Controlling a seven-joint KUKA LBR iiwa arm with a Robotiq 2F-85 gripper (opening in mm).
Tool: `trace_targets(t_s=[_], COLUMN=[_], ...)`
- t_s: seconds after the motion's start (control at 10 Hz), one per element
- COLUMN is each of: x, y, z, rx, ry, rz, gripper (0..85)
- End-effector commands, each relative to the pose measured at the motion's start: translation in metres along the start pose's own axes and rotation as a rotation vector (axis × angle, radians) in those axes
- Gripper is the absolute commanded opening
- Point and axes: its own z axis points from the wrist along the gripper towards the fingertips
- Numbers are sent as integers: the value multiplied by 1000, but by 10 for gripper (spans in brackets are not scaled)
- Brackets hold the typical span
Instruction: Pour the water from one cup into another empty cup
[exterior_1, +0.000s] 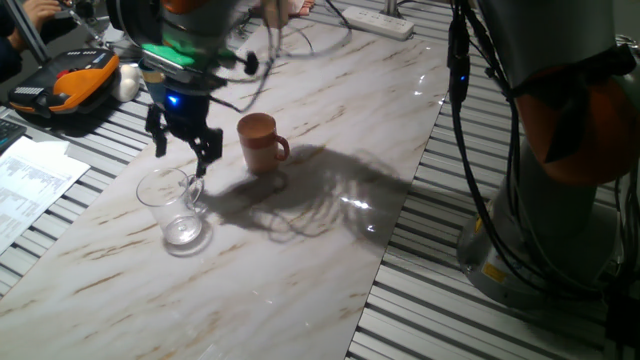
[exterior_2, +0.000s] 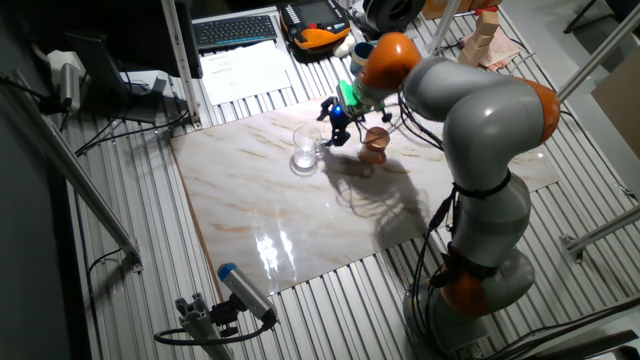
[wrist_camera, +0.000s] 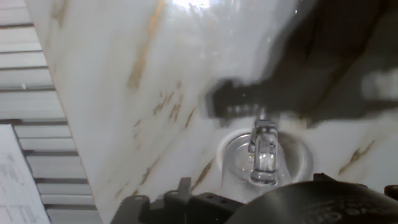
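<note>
The clear glass cup (exterior_1: 175, 208) stands upright on the marble tabletop, its loop handle turned toward the arm. A little water (exterior_1: 184, 233) lies in its thick base. Just above the handle and rim hangs my gripper (exterior_1: 186, 148), open, with nothing between its fingers. To its right stands the terracotta cup (exterior_1: 261, 142), upright, apart from the gripper. The other fixed view shows the gripper (exterior_2: 335, 124) between the glass cup (exterior_2: 305, 150) and the terracotta cup (exterior_2: 375, 147). From the hand view I look down on the glass cup (wrist_camera: 264, 158) and its handle; the terracotta cup is out of that view.
The marble slab (exterior_1: 300, 260) lies on a ribbed metal table. An orange and black device (exterior_1: 70, 85) and papers (exterior_1: 30, 185) lie at the left. Cables and a power strip (exterior_1: 380, 22) run along the back. The arm's base (exterior_1: 560, 150) stands at the right.
</note>
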Motion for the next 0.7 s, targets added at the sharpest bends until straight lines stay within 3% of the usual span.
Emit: trace_targets(t_s=[0.0,0.1,0.2,0.3,0.4,0.5,0.6], x=[1,1,-1,-3,-3,-3,-1], y=[4,9,13,15,18,20,24], z=[-8,-16,-22,-27,-34,-41,-48], rx=[10,19,30,54,91,139,177], ry=[33,60,95,114,131,137,155], rz=[-9,-18,-31,-58,-92,-145,-184], gripper=[850,680,680,510,510,170,0])
